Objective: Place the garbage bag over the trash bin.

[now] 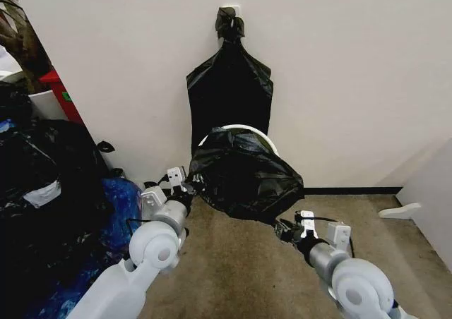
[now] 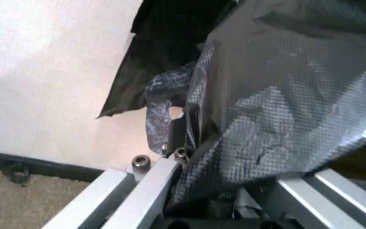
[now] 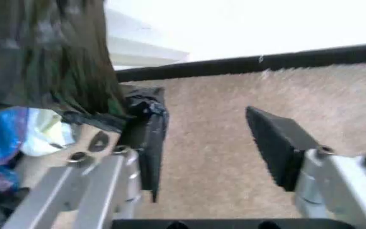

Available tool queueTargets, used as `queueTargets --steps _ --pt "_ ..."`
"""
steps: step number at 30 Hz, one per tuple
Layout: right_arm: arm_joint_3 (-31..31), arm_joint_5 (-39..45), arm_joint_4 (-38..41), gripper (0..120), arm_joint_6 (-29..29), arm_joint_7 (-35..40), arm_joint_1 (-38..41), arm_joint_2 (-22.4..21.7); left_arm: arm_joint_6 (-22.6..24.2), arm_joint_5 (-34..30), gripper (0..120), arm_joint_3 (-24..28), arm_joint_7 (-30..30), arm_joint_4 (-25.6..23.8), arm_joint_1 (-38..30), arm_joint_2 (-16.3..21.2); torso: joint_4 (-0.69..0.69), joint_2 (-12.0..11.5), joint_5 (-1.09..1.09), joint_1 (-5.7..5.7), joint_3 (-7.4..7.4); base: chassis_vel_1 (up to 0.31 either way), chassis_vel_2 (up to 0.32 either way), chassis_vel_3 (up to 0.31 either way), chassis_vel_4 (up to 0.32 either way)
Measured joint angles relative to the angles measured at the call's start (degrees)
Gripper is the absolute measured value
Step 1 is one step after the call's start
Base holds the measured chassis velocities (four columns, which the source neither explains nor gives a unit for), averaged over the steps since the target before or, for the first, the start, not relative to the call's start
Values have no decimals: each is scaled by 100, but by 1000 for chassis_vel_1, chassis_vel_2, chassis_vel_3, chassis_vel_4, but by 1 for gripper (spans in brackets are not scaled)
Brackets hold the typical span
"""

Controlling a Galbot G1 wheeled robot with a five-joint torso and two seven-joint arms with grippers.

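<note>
- While the bag (image 1: 244, 174) drapes over the bin (image 1: 240, 128), only a white arc of rim shows above the film; the bin stands on carpet (image 1: 240, 269) against the wall (image 1: 339, 72).
- Bag covers the bin's top and front; its glossy, wrinkled skirt hangs lower toward the robot's right; far rim edge uncovered.
- Left gripper (image 1: 189, 185) sits at the bag's left edge, touching film; from the left wrist camera the bag (image 2: 278, 109) fills the space between the finger rails; one finger (image 2: 160, 121) is wrapped in film; looks clamped on the bag, though film hides the contact.
- Right gripper (image 1: 286, 229) is at the skirt's lower right corner; on the right wrist camera its fingers stand well apart, bare carpet (image 3: 202, 157) between them; one pad (image 3: 146, 143) touches a bunched fold of bag (image 3: 43, 57); the other pad (image 3: 278, 143) is free; nothing pinched.
- Flat black bag (image 1: 229, 93) with knotted top hangs on the wall right behind the bin.
- Heap of black bags (image 1: 42, 199) on the robot's left, blue plastic (image 1: 120, 199) at its edge; red box (image 1: 63, 93) farther back by the wall.
- Black baseboard (image 1: 353, 190) runs along the wall to the bin's right.
</note>
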Motion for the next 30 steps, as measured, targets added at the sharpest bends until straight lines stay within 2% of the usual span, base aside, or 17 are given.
queueTargets --steps 4,7,9,11,14,22,30 --pt "94 -252 294 68 49 21 -321 -41 -3 -93 1 -9 -42 3 -42 3 1 0 0 0 0 0 0 0 0" --pt "112 -347 425 74 55 52 -467 -41 -5 -151 1 -13 -80 3 -70 0 0 0 0 0 0 0 0 0 0" --pt "119 -494 615 85 99 162 -661 -20 -13 -183 1 -20 -112 7 -110 5 0 0 0 0 0 0 0 0 0" --pt "119 -514 677 87 104 197 -716 -15 -16 -186 1 -22 -121 14 -121 6 0 0 0 0 0 0 0 0 0" --pt "99 -644 912 98 113 343 -932 23 -26 -193 1 -28 -200 44 -170 2 0 0 0 0 0 0 0 0 0" --pt "199 -946 1256 100 167 606 -1315 69 -34 -193 1 -35 -308 62 -180 -4 0 0 0 0 0 0 0 0 0" --pt "325 -915 1244 100 265 672 -1592 132 -32 -279 1 -56 -354 9 -224 86 0 0 0 0 0 0 0 0 0"
